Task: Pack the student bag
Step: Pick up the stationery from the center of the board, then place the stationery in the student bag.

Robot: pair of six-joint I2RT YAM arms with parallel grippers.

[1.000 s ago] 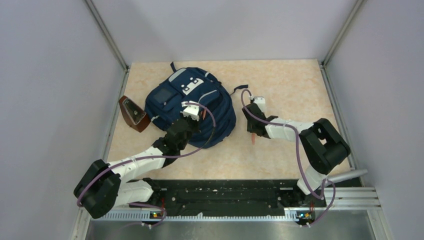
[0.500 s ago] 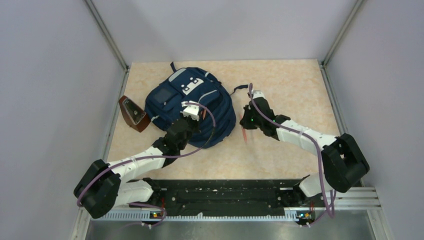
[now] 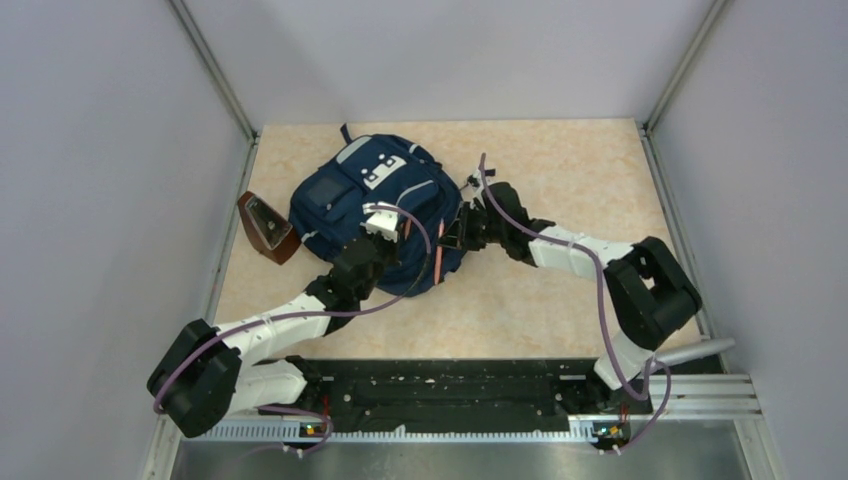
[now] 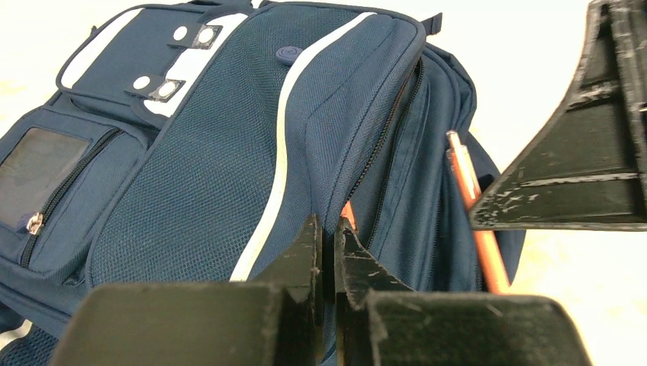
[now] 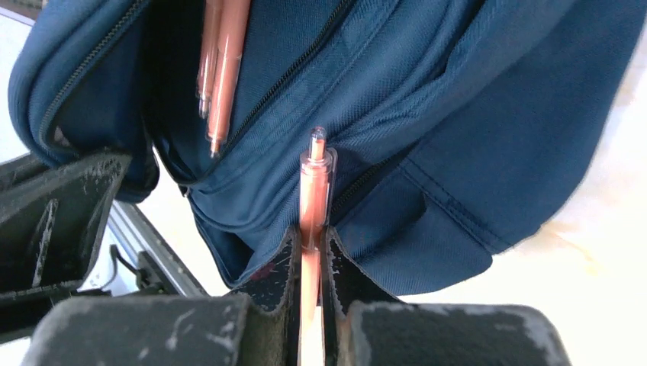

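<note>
The student bag (image 3: 345, 195), navy with a white front patch, lies at the table's centre left. My left gripper (image 3: 398, 232) rests on its near side, shut on the edge of an unzipped pocket (image 4: 358, 175); in the left wrist view the tips (image 4: 326, 229) pinch the blue fabric. My right gripper (image 3: 447, 240) is at the bag's right side, shut on an orange pen (image 3: 437, 265). The pen (image 5: 314, 191) is alongside the bag's opening, its tip touching the fabric. Two more orange pens (image 5: 221, 69) sit inside the open pocket.
A brown triangular case (image 3: 265, 228) stands against the bag's left side. Grey walls close in the table on three sides. A black rail (image 3: 450, 390) runs along the near edge. Bare tabletop (image 3: 570, 170) lies right of the bag.
My right arm has swung left from the bare tabletop to the bag's right side, carrying the orange pen. The left arm and the bag have stayed put.
</note>
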